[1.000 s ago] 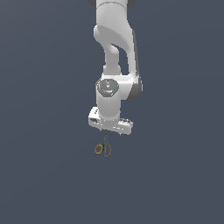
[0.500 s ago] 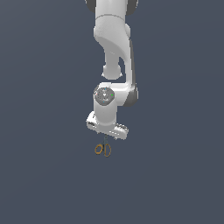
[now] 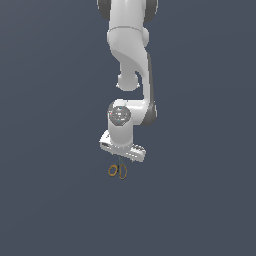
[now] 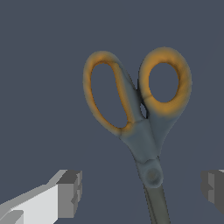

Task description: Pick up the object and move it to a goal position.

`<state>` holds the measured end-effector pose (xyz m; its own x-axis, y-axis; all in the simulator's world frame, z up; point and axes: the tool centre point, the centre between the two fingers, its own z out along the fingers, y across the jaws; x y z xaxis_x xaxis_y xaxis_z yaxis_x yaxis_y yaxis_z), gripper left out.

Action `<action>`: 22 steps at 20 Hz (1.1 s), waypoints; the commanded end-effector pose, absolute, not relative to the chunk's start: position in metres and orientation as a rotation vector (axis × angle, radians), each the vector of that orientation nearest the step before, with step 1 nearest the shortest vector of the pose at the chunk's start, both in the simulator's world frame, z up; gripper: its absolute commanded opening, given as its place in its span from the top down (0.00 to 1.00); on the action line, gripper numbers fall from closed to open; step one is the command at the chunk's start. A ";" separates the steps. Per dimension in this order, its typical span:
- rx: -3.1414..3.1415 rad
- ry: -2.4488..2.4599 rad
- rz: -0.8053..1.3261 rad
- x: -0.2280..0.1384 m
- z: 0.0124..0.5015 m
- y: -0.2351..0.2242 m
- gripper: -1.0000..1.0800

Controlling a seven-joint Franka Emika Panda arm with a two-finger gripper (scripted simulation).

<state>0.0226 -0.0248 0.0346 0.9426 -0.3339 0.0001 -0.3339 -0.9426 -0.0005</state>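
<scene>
The object, a small pair of scissors (image 3: 117, 171) with two orange-yellow loop handles, lies flat on the dark grey floor. My white gripper (image 3: 120, 161) hangs straight above it, very close. In the wrist view the scissors (image 4: 146, 131) fill the frame, and the pivot screw and the start of the dark blades sit between my fingers. The gripper (image 4: 142, 190) is open: one grey pad (image 4: 70, 192) stands to one side of the blades and the other pad (image 4: 214, 188) to the other side, neither touching them. The blade tips are out of the wrist view.
Only the plain dark grey floor (image 3: 200, 200) surrounds the scissors. The white arm (image 3: 130, 60) rises from the gripper to the exterior view's top edge.
The arm has folded downward and the gripper has sunk a little closer to the scissors. The scissors have not moved.
</scene>
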 end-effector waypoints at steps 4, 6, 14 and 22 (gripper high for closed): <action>-3.096 0.536 0.000 0.022 0.012 -0.025 0.04; -3.096 0.536 0.000 0.023 0.009 -0.025 0.04; -3.096 0.536 0.000 0.023 0.008 -0.025 1.00; -3.094 0.541 -0.010 0.026 0.014 -0.027 1.00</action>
